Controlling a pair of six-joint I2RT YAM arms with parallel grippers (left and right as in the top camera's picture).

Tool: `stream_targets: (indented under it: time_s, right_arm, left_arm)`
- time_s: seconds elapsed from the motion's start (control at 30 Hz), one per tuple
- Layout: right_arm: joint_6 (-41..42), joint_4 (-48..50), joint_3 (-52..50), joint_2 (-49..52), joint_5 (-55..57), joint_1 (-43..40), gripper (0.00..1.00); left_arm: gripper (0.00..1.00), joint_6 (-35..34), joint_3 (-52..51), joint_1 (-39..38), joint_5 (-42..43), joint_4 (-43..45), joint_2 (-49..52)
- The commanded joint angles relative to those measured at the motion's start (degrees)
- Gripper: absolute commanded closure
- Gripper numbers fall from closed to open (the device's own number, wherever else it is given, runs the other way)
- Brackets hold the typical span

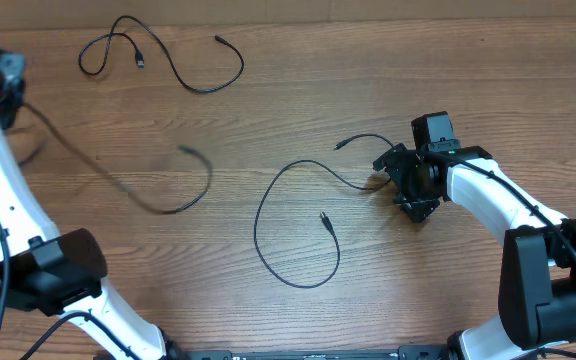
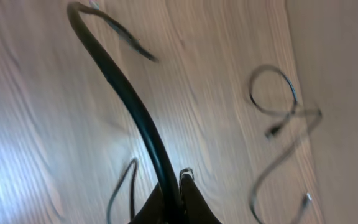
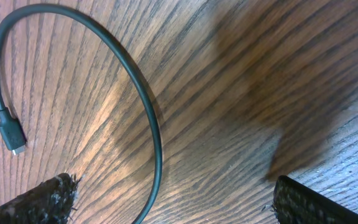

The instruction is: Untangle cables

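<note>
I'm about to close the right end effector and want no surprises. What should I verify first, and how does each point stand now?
1. Right end effector open: ok.
2. Centre cable lies between its fingers: ok.
3. Centre cable apart from top-left cable and left-side cable: ok.
4. Left end effector shut on left-side cable: ok.
5. Left-side cable at rest: not ok, blurred by motion.
6. Right fingers low enough to pinch: cannot tell.

looped cable [image 1: 206, 91] top left, blurred cable [image 1: 206, 180] mid-left, third cable [image 1: 257, 228] by the right gripper [image 1: 396, 186]
</note>
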Motion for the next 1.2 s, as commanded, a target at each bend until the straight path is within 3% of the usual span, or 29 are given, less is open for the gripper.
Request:
stream_targets:
  time_s: [0.0, 0.13, 0.37, 0.67, 0.77, 1.0, 1.17]
  right_arm:
    - [-0.35, 0.24, -0.33, 0.04, 1.01, 0.04, 0.00]
    - [-0.35, 0.24, -0.33, 0.04, 1.01, 0.04, 0.00]
    - [-0.35, 0.26, -0.33, 0.04, 1.01, 0.04, 0.00]
    - [-0.35, 0.37, -0.33, 0.07, 1.01, 0.04, 0.00]
    - [-0.35, 0.48, -0.33, 0.04, 1.01, 0.04, 0.00]
    - [-0.35, 0.68, -0.33, 0.07, 0.98, 0.04, 0.00]
    - [-0.35, 0.70, -0.33, 0.04, 1.01, 0.04, 0.00]
  left_arm:
    - [0.96, 7.10, 0.28, 0.55, -3.41, 0.37, 2.40]
    - [0.96, 11.72, 0.28, 0.57, 1.75, 1.62, 5.14]
    - [0.96, 27.56, 0.28, 0.46, 23.10, 6.21, 8.66]
    - [0.96, 33.62, 0.28, 0.48, 35.21, 7.26, 8.76]
    - [0.96, 35.95, 0.28, 0.11, 32.09, 5.68, 8.94]
    - [0.96, 33.88, -0.81, -0.76, 12.83, 0.33, 9.94]
    - [0.96, 33.42, -4.15, -0.74, 11.89, -0.09, 9.94]
